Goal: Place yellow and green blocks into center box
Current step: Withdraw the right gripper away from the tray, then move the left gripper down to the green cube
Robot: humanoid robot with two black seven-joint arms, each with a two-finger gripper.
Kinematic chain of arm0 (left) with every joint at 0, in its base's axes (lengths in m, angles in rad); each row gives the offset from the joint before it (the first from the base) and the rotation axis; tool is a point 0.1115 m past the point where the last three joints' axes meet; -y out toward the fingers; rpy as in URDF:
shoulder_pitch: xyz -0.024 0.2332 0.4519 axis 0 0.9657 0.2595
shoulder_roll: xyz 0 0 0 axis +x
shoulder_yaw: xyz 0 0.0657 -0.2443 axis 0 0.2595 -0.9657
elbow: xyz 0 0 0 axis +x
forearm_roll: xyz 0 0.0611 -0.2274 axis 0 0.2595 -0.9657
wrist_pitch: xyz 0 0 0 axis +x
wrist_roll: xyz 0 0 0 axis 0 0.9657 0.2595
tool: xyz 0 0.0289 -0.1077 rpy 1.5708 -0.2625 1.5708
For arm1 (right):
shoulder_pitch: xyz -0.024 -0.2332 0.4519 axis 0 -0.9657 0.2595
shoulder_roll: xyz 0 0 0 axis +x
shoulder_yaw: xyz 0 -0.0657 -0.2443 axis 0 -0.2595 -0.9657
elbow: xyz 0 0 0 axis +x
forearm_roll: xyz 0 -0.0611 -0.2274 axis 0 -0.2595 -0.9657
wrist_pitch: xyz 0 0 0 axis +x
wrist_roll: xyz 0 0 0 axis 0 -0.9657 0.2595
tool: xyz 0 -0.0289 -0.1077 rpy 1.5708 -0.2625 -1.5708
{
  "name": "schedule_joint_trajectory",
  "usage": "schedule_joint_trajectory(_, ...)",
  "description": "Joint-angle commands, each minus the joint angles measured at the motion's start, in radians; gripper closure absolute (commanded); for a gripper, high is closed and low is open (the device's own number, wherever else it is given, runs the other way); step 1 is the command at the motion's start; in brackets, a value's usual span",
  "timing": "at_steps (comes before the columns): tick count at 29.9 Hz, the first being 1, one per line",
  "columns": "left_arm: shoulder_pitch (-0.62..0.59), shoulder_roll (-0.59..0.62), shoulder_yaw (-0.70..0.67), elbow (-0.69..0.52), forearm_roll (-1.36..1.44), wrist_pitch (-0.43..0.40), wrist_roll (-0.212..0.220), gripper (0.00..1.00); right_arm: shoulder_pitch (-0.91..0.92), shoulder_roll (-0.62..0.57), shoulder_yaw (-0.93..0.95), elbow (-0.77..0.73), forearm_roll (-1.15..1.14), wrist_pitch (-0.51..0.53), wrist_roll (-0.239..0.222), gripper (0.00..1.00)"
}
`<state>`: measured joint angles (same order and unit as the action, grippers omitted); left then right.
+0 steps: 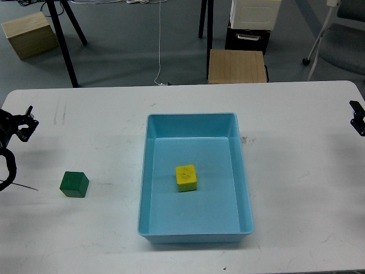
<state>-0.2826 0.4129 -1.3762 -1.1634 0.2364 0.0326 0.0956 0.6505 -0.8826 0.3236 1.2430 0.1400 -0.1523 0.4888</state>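
Note:
A yellow block (186, 177) lies inside the light blue box (149, 171) at the middle of the white table. A green block (74, 184) sits on the table to the left of the box, apart from it. My left gripper (27, 121) is at the left edge, above and left of the green block; its fingers stand apart and hold nothing. Only the tip of my right gripper (357, 117) shows at the right edge, far from both blocks, and its fingers cannot be told apart.
The white table (296, 171) ends at a far edge beyond the box. Behind it on the floor are a wooden stool (237, 65), a wooden box (29, 34), stand legs and a chair base.

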Motion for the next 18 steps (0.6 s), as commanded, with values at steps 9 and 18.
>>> schedule_joint_trajectory(9, 0.006, 0.263, 0.224, -0.193, 0.487, -0.152, -0.005, 0.0, 0.0, 0.004, 0.003, 0.003, -0.016, 0.002, 0.0, 0.0)
schedule_joint_trajectory(18, 0.011, 0.461, 0.485, -0.337, 0.937, -0.276, -0.04, 0.0, 0.0, 0.004, 0.006, 0.004, -0.016, 0.002, 0.0, 0.0)
